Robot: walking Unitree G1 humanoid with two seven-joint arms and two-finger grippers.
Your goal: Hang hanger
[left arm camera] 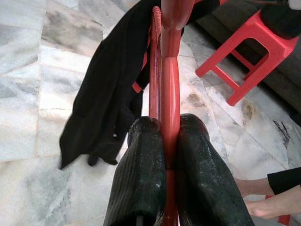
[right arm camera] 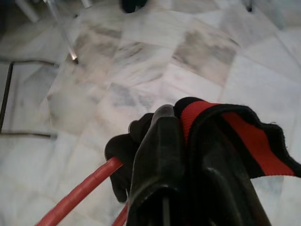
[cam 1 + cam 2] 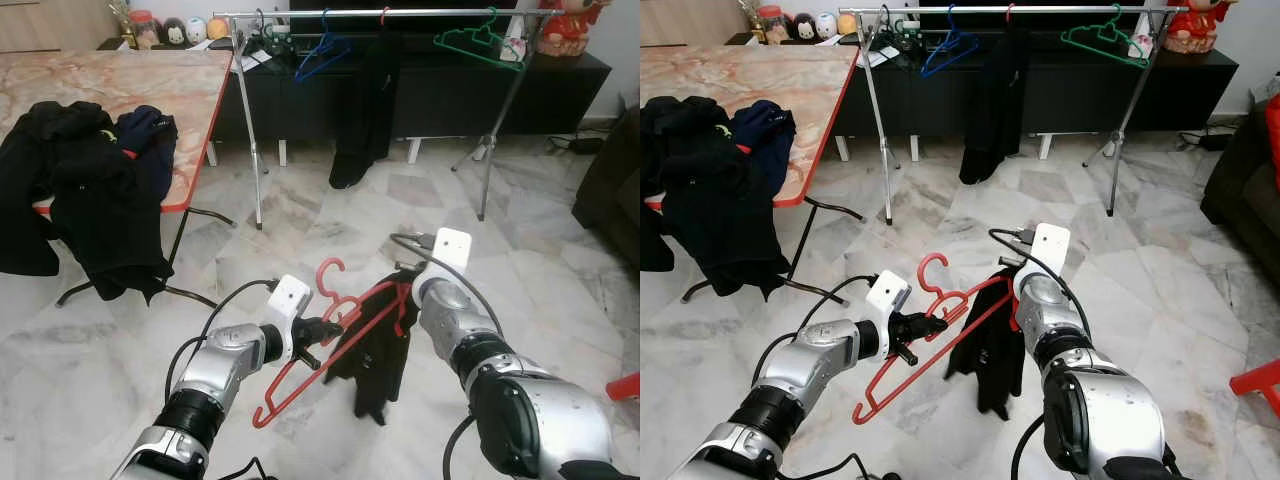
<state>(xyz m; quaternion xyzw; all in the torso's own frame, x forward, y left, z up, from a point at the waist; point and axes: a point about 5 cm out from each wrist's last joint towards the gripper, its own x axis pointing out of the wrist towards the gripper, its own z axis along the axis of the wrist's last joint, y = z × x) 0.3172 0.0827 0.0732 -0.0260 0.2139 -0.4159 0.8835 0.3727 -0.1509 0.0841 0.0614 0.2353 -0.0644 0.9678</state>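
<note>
Marble floor (image 3: 300, 225), clothes rail (image 3: 380, 13) far ahead | our left gripper (image 3: 325, 330) jaws clamp red hanger (image 3: 330, 345) | our right gripper (image 3: 405, 290) jaws pinch black garment (image 3: 380, 350) on hanger, between both.

Head stereo looks down; wrist cameras close on red hanger (image 1: 168, 94).

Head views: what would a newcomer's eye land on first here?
The red hanger with a black garment draped on it, held low over the marble floor between the left pincer and the right pincer. Beyond it stands the clothes rail, carrying blue and green hangers.
</note>
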